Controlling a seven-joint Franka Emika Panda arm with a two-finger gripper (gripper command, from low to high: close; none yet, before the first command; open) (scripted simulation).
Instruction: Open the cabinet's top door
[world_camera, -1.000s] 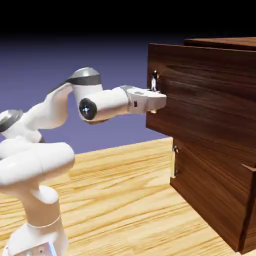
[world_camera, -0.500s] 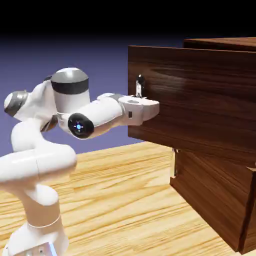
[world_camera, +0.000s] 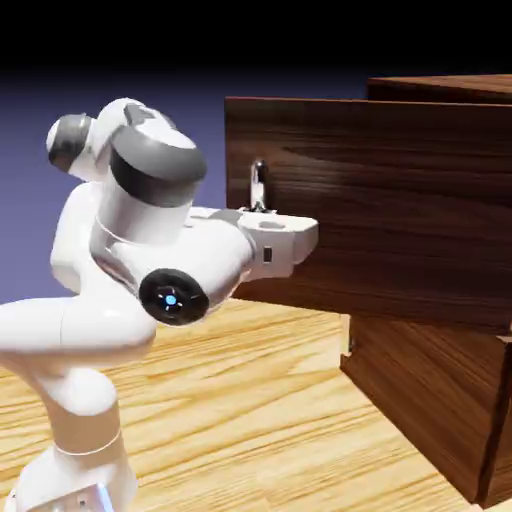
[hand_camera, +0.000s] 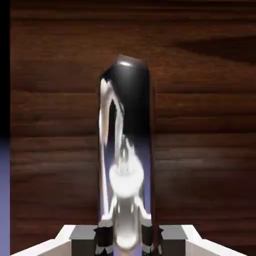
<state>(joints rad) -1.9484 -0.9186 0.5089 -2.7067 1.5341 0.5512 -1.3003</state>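
Fingers (hand_camera: 122, 239) are clamping tight on the handle (hand_camera: 125, 150), at 12 o'clock, levering the top door (world_camera: 380, 200) outward

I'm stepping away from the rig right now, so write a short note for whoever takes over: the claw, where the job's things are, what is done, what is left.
Claw: shut on the top door's silver handle, which fills the hand view.
Cabinet: at the exterior view's right, on the wooden table.
Top door: already pulled well out from the cabinet's front toward the arm. The lower panel sits flush, untouched.
Done: handle grasped, door partly open.
Left: probably keep pulling until it is fully open, then let go.
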